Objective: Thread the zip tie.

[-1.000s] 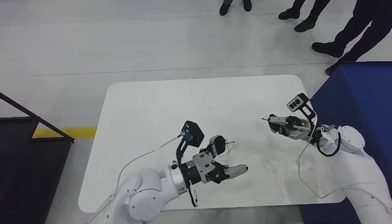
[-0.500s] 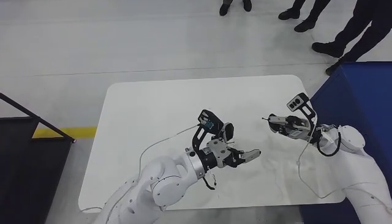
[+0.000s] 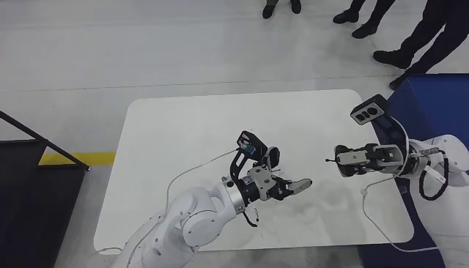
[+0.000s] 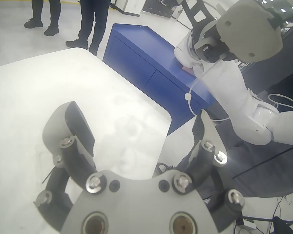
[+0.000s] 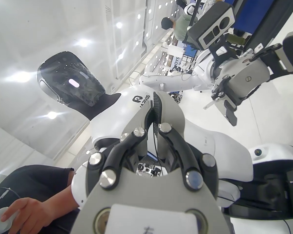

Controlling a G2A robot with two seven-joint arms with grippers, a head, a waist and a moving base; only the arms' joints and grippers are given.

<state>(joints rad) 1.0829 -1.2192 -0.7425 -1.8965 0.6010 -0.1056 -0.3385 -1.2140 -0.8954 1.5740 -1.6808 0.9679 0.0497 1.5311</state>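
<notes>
Black zip tie [image 5: 155, 142]: thin strand pinched between the closed fingers of the right gripper [image 5: 154, 97], held above the white table [image 3: 183, 136] near its right side, with a short tip poking toward the other arm. The left gripper [image 4: 136, 109] is spread wide with nothing in it, close by but apart. The tie's head is too small to locate. Judgement: the right should hold rigid with little free tail, while the left lines up on the tip axis, approaches slowly and clamps close to the slot so it can't twist.
</notes>
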